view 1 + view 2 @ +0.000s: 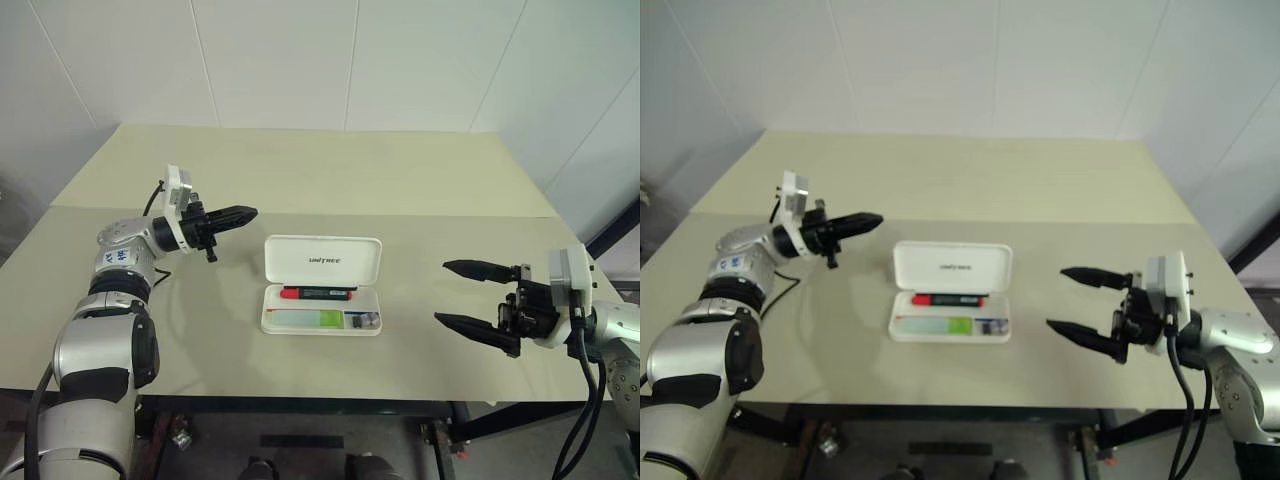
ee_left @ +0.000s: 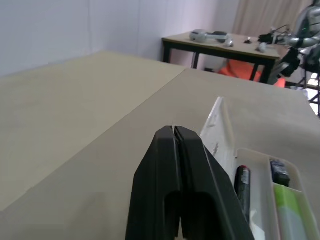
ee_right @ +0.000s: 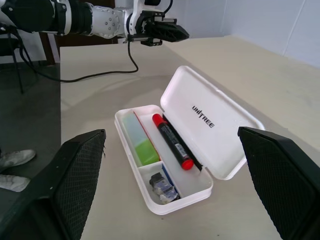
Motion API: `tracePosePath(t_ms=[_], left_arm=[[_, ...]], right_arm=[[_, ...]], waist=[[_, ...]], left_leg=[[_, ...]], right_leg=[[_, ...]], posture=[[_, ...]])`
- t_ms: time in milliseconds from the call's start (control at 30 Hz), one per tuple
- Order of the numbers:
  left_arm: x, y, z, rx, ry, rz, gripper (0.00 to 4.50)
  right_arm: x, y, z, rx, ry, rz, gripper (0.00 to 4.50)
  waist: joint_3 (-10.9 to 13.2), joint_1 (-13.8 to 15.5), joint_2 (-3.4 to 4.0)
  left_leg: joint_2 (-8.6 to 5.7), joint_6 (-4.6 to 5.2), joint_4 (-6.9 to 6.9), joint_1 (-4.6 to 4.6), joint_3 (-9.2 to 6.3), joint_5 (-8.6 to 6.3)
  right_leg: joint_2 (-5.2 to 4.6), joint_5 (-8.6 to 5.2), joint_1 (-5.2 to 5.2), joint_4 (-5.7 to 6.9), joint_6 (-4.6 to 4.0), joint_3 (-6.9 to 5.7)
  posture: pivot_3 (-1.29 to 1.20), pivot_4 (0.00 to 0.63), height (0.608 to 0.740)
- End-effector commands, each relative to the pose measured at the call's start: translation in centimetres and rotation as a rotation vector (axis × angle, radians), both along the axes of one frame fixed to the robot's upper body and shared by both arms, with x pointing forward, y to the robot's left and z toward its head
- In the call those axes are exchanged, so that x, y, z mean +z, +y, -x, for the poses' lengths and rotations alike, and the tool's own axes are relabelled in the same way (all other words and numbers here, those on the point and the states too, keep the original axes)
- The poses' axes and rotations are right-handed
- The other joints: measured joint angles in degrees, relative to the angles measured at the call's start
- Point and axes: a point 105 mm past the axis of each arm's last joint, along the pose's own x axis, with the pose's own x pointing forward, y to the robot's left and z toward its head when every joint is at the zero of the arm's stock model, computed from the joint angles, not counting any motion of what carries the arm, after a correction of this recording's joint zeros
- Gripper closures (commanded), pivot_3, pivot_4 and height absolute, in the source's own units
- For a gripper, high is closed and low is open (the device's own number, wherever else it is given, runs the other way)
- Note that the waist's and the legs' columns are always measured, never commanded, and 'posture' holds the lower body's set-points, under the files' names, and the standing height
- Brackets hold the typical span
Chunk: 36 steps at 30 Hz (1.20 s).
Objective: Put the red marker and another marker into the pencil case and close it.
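The case (image 1: 321,285) lies open on the worktop (image 1: 330,180) between my two arms, its long axis running across me, lid (image 1: 323,259) standing up on the far side. The red marker (image 3: 173,141) already rests in the rear compartment, lengthwise with the case. A flat pale-blue and green item (image 3: 141,145) lies in the front compartment, parallel to it. By my reckoning only the closing is left.

That move turns on the lid: it hinges along the far long edge and has to swing toward me. My left gripper (image 1: 240,214) hovers just off the case's far left corner, above the worktop, pointing across toward the lid. It seems the nearer one and the better placed to push the lid over. Its jaws are pressed together with nothing between them.

My right gripper (image 1: 460,294) hangs well off to the case's right, apart from it, jaws spread wide and empty.
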Motion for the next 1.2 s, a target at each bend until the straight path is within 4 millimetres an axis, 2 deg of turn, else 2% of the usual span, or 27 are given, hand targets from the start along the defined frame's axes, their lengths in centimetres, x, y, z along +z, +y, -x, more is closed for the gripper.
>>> tracePosePath(t_ms=[33, 133, 200, 300, 433, 600, 700, 900, 1000, 1100, 1200], left_arm=[[0.9, -0.1, -0.9, 0.065, -0.019, -0.036, 4.44], [0.3, -0.4, -1.6, 0.123, -0.007, -0.099, 4.44], [-1.4, -1.0, -1.9, 0.118, 0.075, -0.169, 4.44], [-1.7, -1.9, -1.9, 0.089, 0.101, -0.163, 4.44], [-3.1, -2.6, -2.7, 0.152, 0.198, -0.180, 4.44], [-2.8, -3.4, -2.0, 0.059, 0.240, -0.149, 4.44], [-2.6, -3.7, -0.8, -0.053, 0.265, -0.182, 4.44], [-2.9, -3.9, 0.4, -0.167, 0.303, -0.307, 4.44], [-2.6, -4.3, 0.9, -0.233, 0.283, -0.350, 4.44], [-3.3, -4.6, 1.8, -0.329, 0.249, -0.459, 4.44], [-3.5, -5.3, 2.0, -0.368, 0.243, -0.488, 4.44]], right_arm=[[1.3, -0.1, 0.6, -0.006, -0.063, 0.015, 0.00], [1.3, -0.2, 0.5, -0.013, -0.062, 0.018, 0.00], [1.3, -0.2, 0.5, -0.021, -0.065, 0.023, 0.00], [1.5, -0.2, 0.3, -0.031, -0.071, 0.025, 0.00], [1.6, -0.3, 0.4, -0.045, -0.073, 0.030, 0.00], [1.6, -0.5, 0.6, -0.055, -0.071, 0.034, 0.00], [1.6, -0.6, 0.7, -0.059, -0.069, 0.036, 0.00], [1.6, -0.7, 0.5, -0.053, -0.066, 0.040, 0.00], [1.6, -0.8, 0.5, -0.046, -0.065, 0.042, 0.00], [1.6, -0.8, 0.5, -0.037, -0.060, 0.050, 0.00], [1.7, -0.9, 0.5, -0.035, -0.061, 0.052, 0.00]], waist=[[0.00, 0.00, 0.00], [0.00, 0.07, 0.00], [0.00, 0.25, 0.00], [0.00, 0.46, 0.00], [0.00, 0.75, 0.00], [0.00, 1.04, 0.00], [0.00, 1.05, 0.00], [0.00, 1.04, 0.00], [0.00, 1.04, 0.00], [0.00, 1.05, 0.00], [0.00, 1.07, 0.00]], left_leg=[[0.00, 0.00, 0.00, 0.00, 0.00, 0.00], [0.00, 0.00, 0.00, 0.00, -0.01, 0.00], [-0.01, 0.00, 0.00, 0.00, 0.00, 0.00], [-0.03, 0.00, 0.00, 0.00, 0.02, 0.00], [-0.03, 0.00, 0.00, 0.00, 0.00, 0.00], [-0.04, 0.00, 0.00, 0.00, 0.01, 0.00], [-0.04, -0.01, 0.00, -0.01, 0.01, 0.00], [-0.04, -0.01, 0.00, 0.00, 0.01, 0.00], [-0.05, -0.01, 0.00, -0.01, 0.02, 0.00], [-0.04, -0.01, 0.00, -0.01, 0.01, 0.00], [-0.04, -0.01, 0.00, 0.00, 0.00, 0.00]], right_leg=[[0.00, 0.00, 0.00, 0.00, 0.00, 0.00], [0.00, -0.01, 0.00, 0.00, 0.02, 0.00], [0.00, 0.00, 0.00, 0.01, 0.03, 0.00], [0.00, 0.00, 0.00, 0.02, 0.03, 0.02], [0.00, 0.00, 0.00, 0.02, 0.03, 0.02], [0.01, -0.01, 0.00, 0.01, 0.04, 0.02], [0.01, -0.01, 0.00, 0.01, 0.04, 0.02], [0.02, -0.01, 0.00, 0.03, 0.04, 0.03], [0.02, -0.01, 0.00, 0.01, 0.04, 0.04], [0.02, -0.01, 0.00, 0.01, 0.04, 0.04], [0.02, -0.01, 0.00, 0.02, 0.04, 0.05]], posture=[[0.00, 0.150, 0.740], [0.00, 0.150, 0.740], [0.00, 0.150, 0.740], [0.00, 0.150, 0.740], [0.00, 0.150, 0.740], [0.00, 0.150, 0.740], [0.00, 0.150, 0.740], [0.00, 0.150, 0.740], [0.00, 0.150, 0.740], [0.00, 0.150, 0.740], [0.00, 0.150, 0.740]])
